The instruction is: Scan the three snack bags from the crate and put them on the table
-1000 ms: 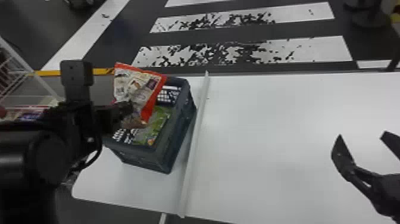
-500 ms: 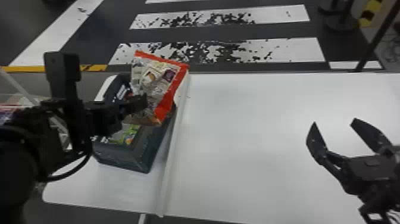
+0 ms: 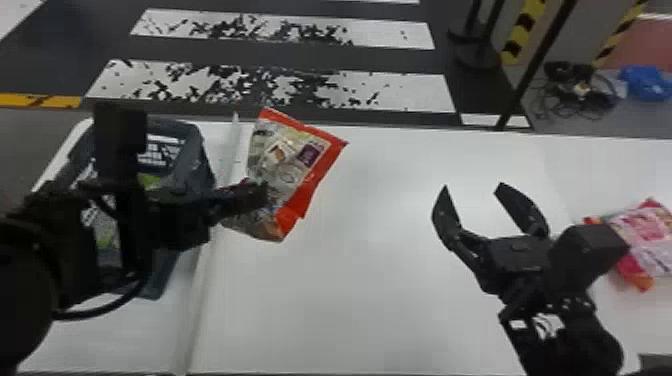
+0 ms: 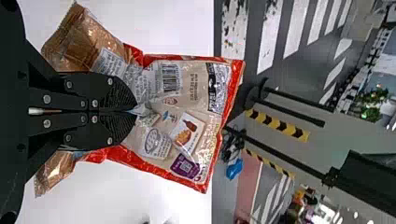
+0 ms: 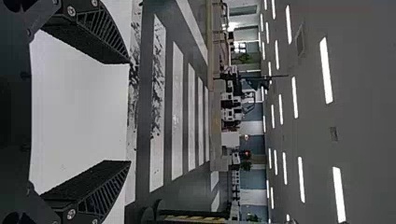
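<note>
In the head view my left gripper [image 3: 260, 192] is shut on a red-edged snack bag [image 3: 285, 160], held over the table just right of the crate [image 3: 192, 165]. The left wrist view has the same gripper [image 4: 135, 111] pinching the bag [image 4: 182, 107], its printed side with a barcode facing the camera. Standing open over the table's right half is my right gripper [image 3: 472, 187], nothing between its fingers; its wrist view also has the gripper [image 5: 129, 112] spread wide. A pink snack bag [image 3: 645, 235] lies at the right, partly behind the right arm. Something green is inside the crate, mostly hidden by the left arm.
A raised white strip [image 3: 200, 295] runs front to back on the white table [image 3: 350, 300], between the crate and the middle. Beyond the far edge are the striped floor and a post with a dark base [image 3: 472, 47].
The held bag has moved right, from over the crate to past the strip. The head view has swung rightward, bringing the pink bag and more of the right arm into sight.
</note>
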### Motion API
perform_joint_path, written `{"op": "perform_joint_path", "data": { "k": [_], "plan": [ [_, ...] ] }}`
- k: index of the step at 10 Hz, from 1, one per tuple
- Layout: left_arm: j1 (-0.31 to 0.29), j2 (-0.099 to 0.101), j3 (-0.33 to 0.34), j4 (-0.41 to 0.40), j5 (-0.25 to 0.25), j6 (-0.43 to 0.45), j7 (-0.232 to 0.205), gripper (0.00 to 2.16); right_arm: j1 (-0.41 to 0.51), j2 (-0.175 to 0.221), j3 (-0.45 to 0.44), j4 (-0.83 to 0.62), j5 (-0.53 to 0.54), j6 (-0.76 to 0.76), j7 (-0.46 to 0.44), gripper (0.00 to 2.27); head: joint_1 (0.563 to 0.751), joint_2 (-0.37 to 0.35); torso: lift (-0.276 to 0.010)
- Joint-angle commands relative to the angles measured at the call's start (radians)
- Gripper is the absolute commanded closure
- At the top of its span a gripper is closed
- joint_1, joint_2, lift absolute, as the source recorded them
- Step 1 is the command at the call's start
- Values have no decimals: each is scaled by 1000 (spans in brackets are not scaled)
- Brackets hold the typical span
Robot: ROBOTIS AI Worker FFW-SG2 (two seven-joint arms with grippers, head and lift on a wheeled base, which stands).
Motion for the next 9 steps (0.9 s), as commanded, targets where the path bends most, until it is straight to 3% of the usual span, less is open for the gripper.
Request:
{"op": "perform_joint_path", "data": {
  "k": [1, 3, 5, 6, 7, 9],
  "plan": [
    [46, -13, -86, 39, -32, -133, -16, 2057, -9, 8, -12, 2, -8, -1, 1, 124, 695, -106, -94],
    [76, -13, -235, 112, -115, -256, -27, 2057, -15, 14, -29, 2, -14, -7, 3, 124, 695, -170, -94],
    [92, -13, -356, 222, -187, -370, 29, 2057, -15, 16, -44, -3, -22, -13, 9, 124, 695, -252, -94],
    [92, -15, -427, 311, -213, -446, 32, 2054, -15, 16, -52, -4, -28, -19, 10, 124, 695, -284, -94],
    [82, -29, -490, 389, -265, -480, 27, 2054, -15, 16, -53, -6, -30, -22, 10, 124, 695, -301, -94],
    [59, -41, -579, 483, -300, -523, 18, 2051, -15, 17, -56, -15, -39, -22, 12, 124, 695, -350, -94]
  ]
}}
